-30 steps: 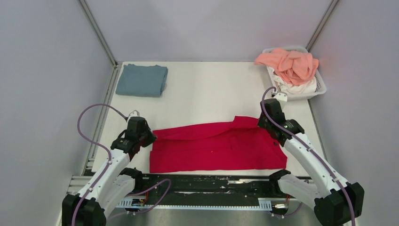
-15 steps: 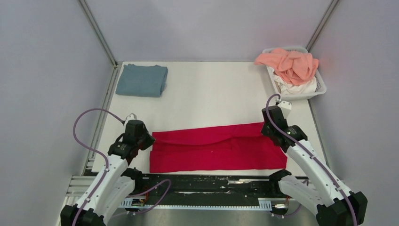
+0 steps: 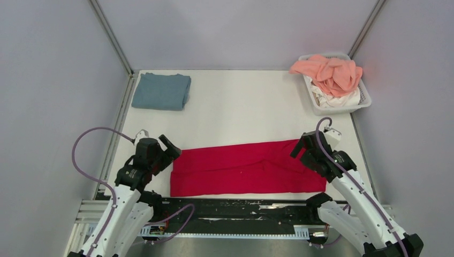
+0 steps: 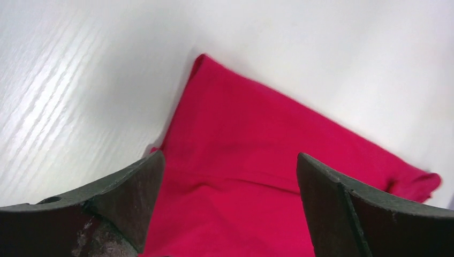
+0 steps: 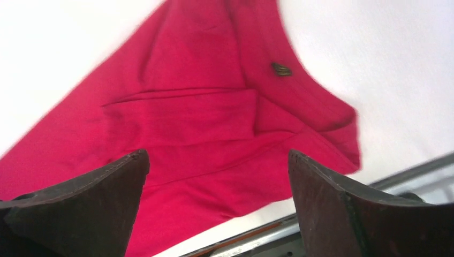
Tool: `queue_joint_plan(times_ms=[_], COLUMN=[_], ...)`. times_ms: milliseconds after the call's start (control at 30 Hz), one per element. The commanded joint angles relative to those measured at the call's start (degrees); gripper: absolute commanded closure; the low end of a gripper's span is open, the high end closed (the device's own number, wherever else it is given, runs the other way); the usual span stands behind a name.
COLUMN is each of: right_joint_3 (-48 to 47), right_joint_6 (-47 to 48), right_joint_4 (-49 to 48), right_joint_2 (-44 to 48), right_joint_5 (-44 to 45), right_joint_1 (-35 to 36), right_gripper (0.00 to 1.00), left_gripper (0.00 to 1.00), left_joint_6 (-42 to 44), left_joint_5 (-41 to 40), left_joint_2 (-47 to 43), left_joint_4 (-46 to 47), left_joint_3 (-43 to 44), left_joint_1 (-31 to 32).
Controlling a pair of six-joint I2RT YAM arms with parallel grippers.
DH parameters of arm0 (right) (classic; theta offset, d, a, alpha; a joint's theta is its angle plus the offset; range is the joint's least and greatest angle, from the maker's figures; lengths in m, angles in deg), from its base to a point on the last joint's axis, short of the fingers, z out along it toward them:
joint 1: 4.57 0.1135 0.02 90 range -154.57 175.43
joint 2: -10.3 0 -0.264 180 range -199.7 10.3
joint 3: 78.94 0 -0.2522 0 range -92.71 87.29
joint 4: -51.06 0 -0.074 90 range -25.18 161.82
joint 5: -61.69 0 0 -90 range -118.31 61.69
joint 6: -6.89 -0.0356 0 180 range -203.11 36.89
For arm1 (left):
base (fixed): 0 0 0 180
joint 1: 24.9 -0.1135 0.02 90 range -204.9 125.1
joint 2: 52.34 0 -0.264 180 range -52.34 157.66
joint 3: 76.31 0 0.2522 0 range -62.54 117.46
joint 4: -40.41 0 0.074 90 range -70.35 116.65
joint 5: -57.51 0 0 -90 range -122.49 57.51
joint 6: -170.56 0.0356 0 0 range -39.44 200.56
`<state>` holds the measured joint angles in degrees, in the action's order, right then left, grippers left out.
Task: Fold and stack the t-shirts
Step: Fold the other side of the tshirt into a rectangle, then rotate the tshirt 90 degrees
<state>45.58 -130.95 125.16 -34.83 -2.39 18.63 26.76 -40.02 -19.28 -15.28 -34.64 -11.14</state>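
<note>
Crimson t-shirt (image 3: 246, 170) bears a small unreadable tag (image 5: 281, 69).

White table, grey walls, one basket at the far right corner.

The white table (image 3: 241, 107) forms the floor of a booth with pale grey walls (image 3: 235, 32). A thin metal left post (image 3: 110, 35) and a matching right post (image 3: 367, 27) slant up from the two rear corners. A white slatted plastic basket (image 3: 342, 110) sits at the table's far right corner, just beside the right wall (its long side lies slightly askew to that wall). Along the near edge runs a black strip (image 3: 241, 208), scuffed with pale marks, and below it a perforated silver rail (image 3: 225, 231). In the left wrist view the tabletop shows a faint streaked grain under the glare.
</note>
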Motion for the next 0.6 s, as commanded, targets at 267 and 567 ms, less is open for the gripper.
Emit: queue_joint_plan(times_ms=[267, 567], right_joint_3=[9.75, 7.84], right_joint_6=[-0.76, 2.13], right_joint_4=[-29.32, -43.87], right_joint_2=[-9.38, -32.31], right_joint_5=[-21.73, -22.03], right_joint_1=[0.25, -4.63], right_gripper=[0.0, 0.0], left_gripper=[0.0, 0.0], left_joint_6=[6.88, 7.07], left_joint_5=[22.12, 21.08], left_joint_2=[22.98, 31.62], left_joint_4=[24.7, 26.75], left_joint_3=[3.05, -2.38], left_joint_1=[5.57, 7.31])
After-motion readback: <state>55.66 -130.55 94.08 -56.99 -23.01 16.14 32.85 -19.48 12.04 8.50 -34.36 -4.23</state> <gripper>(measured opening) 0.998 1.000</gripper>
